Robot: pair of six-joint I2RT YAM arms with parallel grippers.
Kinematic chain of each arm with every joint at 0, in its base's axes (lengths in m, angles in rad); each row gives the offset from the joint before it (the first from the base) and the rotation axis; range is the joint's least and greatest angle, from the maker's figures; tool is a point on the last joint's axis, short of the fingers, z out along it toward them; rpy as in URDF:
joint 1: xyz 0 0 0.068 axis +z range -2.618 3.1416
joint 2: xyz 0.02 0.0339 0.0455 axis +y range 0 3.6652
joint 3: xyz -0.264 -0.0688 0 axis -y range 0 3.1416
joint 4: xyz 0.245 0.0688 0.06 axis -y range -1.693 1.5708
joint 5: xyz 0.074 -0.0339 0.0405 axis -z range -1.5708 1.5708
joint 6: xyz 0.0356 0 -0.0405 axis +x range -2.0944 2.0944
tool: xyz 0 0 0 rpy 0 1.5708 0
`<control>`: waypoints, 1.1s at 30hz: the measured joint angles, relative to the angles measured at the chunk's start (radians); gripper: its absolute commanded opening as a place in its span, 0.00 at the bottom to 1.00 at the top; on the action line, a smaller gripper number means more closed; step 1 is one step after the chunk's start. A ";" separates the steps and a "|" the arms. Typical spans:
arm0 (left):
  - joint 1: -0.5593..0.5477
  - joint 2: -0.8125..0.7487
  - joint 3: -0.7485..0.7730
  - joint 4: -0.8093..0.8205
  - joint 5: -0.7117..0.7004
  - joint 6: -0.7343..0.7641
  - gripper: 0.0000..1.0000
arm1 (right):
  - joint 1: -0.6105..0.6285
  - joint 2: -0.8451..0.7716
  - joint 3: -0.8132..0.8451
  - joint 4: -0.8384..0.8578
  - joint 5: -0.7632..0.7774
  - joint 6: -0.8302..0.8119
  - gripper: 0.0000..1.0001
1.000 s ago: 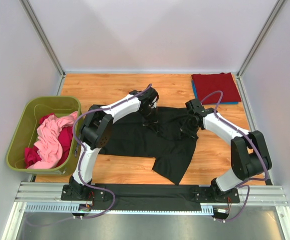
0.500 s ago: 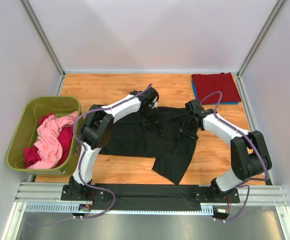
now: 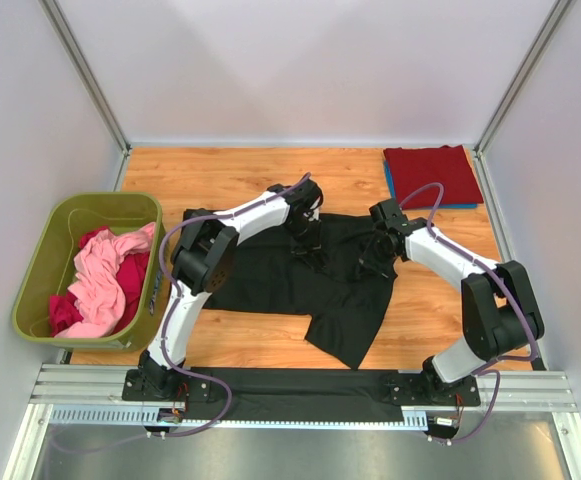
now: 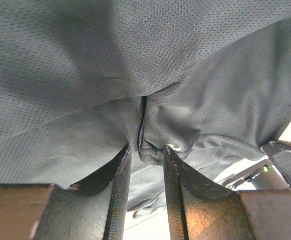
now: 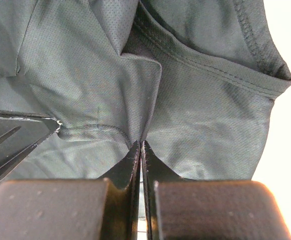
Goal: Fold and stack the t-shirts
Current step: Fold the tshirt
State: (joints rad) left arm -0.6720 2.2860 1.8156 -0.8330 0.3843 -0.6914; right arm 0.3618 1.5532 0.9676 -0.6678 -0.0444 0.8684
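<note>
A black t-shirt (image 3: 270, 275) lies spread across the middle of the wooden table (image 3: 230, 175). One corner of it trails toward the near edge. Bare wood runs along the far side behind it, and there is a wider strip between its right edge and the right wall. White walls (image 3: 290, 70) close in the far, left and right sides.

In the far right corner a folded dark red t-shirt (image 3: 432, 172) sits on a blue t-shirt (image 3: 388, 182), of which only the edges show. A single green bin (image 3: 110, 197) stands at the table's left edge. It holds a pink t-shirt (image 3: 95, 280) and a magenta t-shirt (image 3: 132, 280), bunched together.

Both of the two arms reach over the black shirt's far half. The left pincer (image 4: 146, 150) has its fingers apart, with a raised ridge of the cloth lying loose between the tips. The right pincer (image 5: 141, 145) is pressed together on a thin fold of the same shirt, near a stitched hem.
</note>
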 measured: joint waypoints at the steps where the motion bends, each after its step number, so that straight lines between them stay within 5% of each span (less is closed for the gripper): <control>1: -0.001 0.002 0.000 0.000 0.002 0.000 0.38 | 0.002 0.001 0.000 0.000 0.000 0.000 0.00; 13: -0.002 0.006 0.007 -0.005 0.007 -0.008 0.00 | 0.010 0.002 0.000 0.000 0.000 0.001 0.00; 33: 0.002 -0.008 0.145 -0.241 -0.158 0.069 0.00 | 0.072 -0.058 -0.033 -0.008 -0.004 0.082 0.00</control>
State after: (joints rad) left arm -0.6704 2.2780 1.9602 -1.0740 0.2268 -0.6224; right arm 0.4335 1.4956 0.9348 -0.6762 -0.0486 0.9508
